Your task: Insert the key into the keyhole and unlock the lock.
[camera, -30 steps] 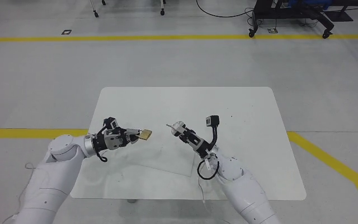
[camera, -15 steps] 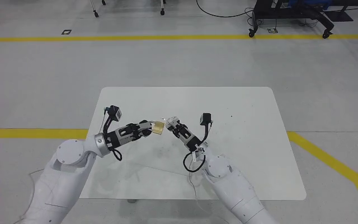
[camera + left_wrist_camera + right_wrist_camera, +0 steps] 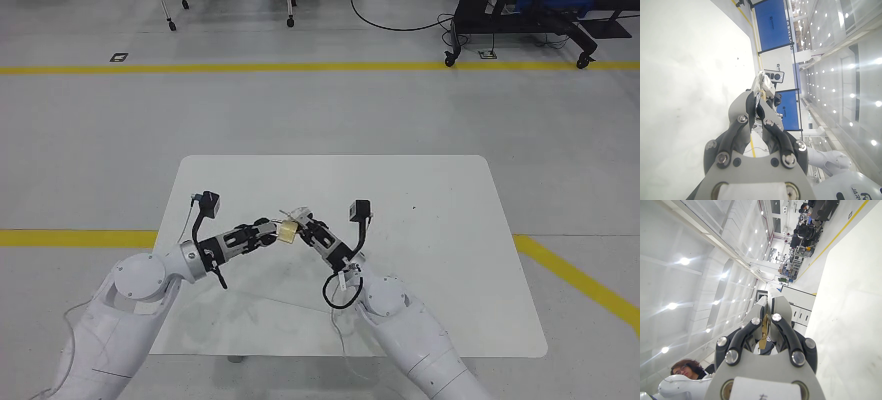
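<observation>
Over the white table [image 3: 430, 260], left gripper [image 3: 756, 102] clamps lock [image 3: 287, 231], right gripper [image 3: 769, 300] pinches key [image 3: 763, 330] beside it.

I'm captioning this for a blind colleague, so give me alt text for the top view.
Two white robot arms meet above a white table: the left gripper holds a brass padlock, the right gripper a key at it. Whether the key is inserted cannot be told.

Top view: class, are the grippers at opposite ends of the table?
No: the left gripper and right gripper are close together over the table's middle, lock between them.
</observation>
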